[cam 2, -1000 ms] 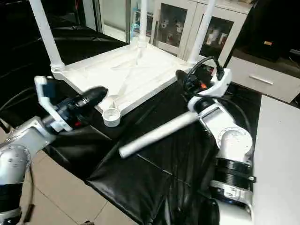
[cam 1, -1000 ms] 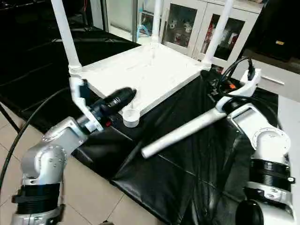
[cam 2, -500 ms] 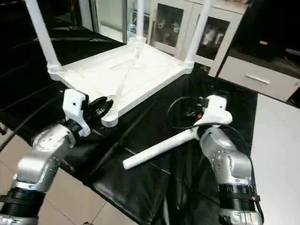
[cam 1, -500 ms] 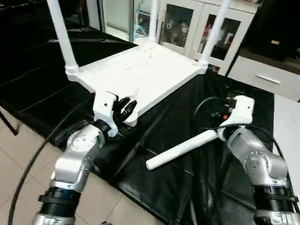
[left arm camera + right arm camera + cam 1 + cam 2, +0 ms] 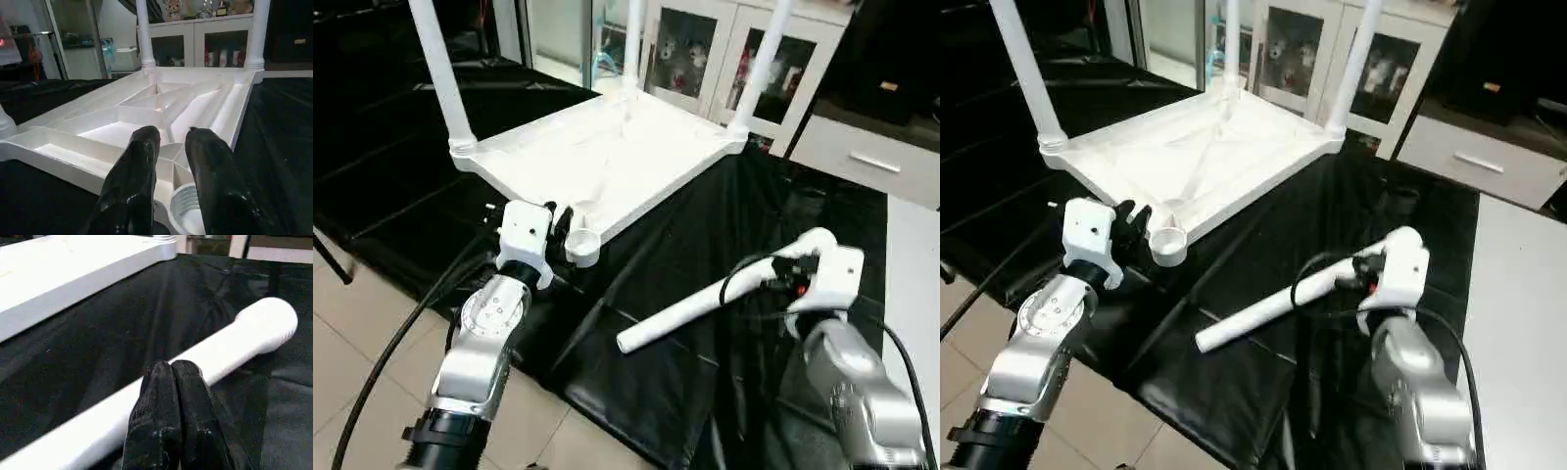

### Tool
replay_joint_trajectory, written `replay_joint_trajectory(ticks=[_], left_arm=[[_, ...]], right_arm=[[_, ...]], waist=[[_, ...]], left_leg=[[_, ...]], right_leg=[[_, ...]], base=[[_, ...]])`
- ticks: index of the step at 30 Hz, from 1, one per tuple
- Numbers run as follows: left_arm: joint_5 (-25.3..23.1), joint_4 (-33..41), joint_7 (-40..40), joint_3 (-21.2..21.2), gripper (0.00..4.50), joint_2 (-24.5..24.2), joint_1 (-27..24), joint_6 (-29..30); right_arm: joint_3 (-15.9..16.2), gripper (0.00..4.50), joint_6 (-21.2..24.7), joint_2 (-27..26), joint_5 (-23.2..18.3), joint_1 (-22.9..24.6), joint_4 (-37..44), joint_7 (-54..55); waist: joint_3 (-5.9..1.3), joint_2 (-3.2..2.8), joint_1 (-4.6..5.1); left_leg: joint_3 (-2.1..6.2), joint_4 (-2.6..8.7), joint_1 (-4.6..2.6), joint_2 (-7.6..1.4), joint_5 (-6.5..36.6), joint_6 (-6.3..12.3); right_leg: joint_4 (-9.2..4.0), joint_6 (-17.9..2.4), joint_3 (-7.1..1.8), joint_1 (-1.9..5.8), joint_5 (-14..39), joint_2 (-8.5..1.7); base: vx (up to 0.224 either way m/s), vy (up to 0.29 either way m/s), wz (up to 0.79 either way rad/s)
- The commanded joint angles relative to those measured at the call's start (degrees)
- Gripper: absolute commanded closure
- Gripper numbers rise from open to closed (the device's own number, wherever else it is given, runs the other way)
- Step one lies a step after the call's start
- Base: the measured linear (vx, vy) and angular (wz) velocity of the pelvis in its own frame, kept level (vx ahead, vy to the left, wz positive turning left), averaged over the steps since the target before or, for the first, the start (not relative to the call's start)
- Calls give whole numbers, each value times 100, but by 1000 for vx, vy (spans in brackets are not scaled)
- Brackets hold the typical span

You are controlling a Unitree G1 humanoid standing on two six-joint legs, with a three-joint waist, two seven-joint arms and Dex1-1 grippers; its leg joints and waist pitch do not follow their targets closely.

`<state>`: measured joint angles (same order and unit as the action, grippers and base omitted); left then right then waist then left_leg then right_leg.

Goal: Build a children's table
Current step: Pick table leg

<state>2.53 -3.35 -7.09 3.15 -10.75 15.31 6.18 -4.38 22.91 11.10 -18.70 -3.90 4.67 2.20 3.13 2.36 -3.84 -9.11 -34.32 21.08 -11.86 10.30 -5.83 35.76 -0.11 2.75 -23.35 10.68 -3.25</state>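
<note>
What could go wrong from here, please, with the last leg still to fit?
The loose leg lies on slick black sheeting, touching the shut right gripper but ungrasped; a nudge may roll it off the edge. The left gripper hovers partly open beside the empty corner socket; a bump could shift the tabletop with its three standing legs.

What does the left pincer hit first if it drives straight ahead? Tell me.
Most likely the tabletop: the left pincer points over the empty corner socket into the ribbed underside. Depth is hard to judge, so it may clip the socket's rim first.
</note>
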Motion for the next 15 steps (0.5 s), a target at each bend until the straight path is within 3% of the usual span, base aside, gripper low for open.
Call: replay_joint_trajectory(ticks=[1,3,4,5,6,7,8,9,10,11,12,13,14,15], left_arm=[[38,213,80,-81,319,69,11,19],[15,207,107,-118,319,63,20,53],[-6,178,107,-125,319,52,18,58],[-26,149,108,-130,319,40,14,52],[-52,121,122,-140,319,32,5,37],[-60,106,114,-145,319,23,-1,30],[-102,95,103,-141,319,-11,-1,16],[-102,95,103,-141,319,-11,-1,16],[-100,91,96,-157,319,-23,1,8],[-94,89,93,-169,319,-26,4,6],[-84,87,86,-184,319,-31,7,7],[-98,81,86,-206,319,-51,20,8],[-99,71,83,-232,319,-70,36,15],[-101,59,83,-264,319,-85,51,26]], right_arm=[[7,450,78,-67,11,63,274,8],[-31,450,162,-193,-102,102,332,49],[-15,450,152,-231,-104,116,364,51],[10,450,134,-251,-81,121,379,54],[48,450,129,-272,-55,118,396,55],[86,450,121,-283,-30,108,406,50],[128,450,128,-308,6,88,430,54],[128,450,128,-308,6,88,430,54],[125,450,139,-340,10,81,450,53],[122,450,146,-356,17,79,459,52],[121,450,155,-372,29,76,467,50],[141,450,166,-372,62,63,463,21],[165,450,166,-366,87,47,452,-15],[184,450,174,-366,102,26,440,-41]], waist=[[-337,-72,8],[-339,-51,3],[-344,-13,2],[-361,-19,-33],[-356,24,-127],[-350,58,-178],[-304,66,-312],[-293,92,-311],[-294,37,-286],[-283,12,-198],[-286,-115,3],[-292,-236,240],[-322,-264,303],[-321,-285,334]], left_leg=[[11,427,-10,-29,1757,-128],[-33,391,25,10,1712,32],[-232,134,-147,54,1746,-16],[-279,67,-122,95,1750,-34],[-234,-77,-92,145,1799,115],[-193,-188,-41,192,1754,220],[-27,-482,37,224,1647,367],[89,-551,108,253,1563,362],[289,-501,84,369,1362,376],[308,-366,14,393,1333,480],[188,112,-371,334,1546,802],[-6,421,-582,68,2474,1216],[-67,578,-447,-73,2700,1293],[-114,698,-355,-222,2748,1274]], right_leg=[[-565,-215,-204,235,2014,-305],[-589,-220,-270,253,2176,-400],[-714,-126,-605,77,2937,-335],[-736,-136,-787,102,3117,-311],[-782,-197,-1111,150,3307,-397],[-829,-221,-1310,229,3441,-476],[-978,-277,-1766,302,3939,-713],[-983,-320,-1905,375,4077,-718],[-959,-373,-1989,322,3805,-450],[-941,-335,-1931,255,3633,-274],[-707,-127,-1437,-142,2968,275],[3,-262,-526,-539,2422,424],[399,-362,-201,-451,1919,288],[654,-426,59,-356,1398,122]], base=[[0,0,0],[0,0,0],[0,0,0],[-9,44,-39],[-9,44,-39],[-3,87,-53],[-6,160,-59],[-6,160,-59],[-22,234,-63],[-40,277,-55],[-40,277,-55],[-91,300,-41],[-111,293,-50],[-111,293,-50]])
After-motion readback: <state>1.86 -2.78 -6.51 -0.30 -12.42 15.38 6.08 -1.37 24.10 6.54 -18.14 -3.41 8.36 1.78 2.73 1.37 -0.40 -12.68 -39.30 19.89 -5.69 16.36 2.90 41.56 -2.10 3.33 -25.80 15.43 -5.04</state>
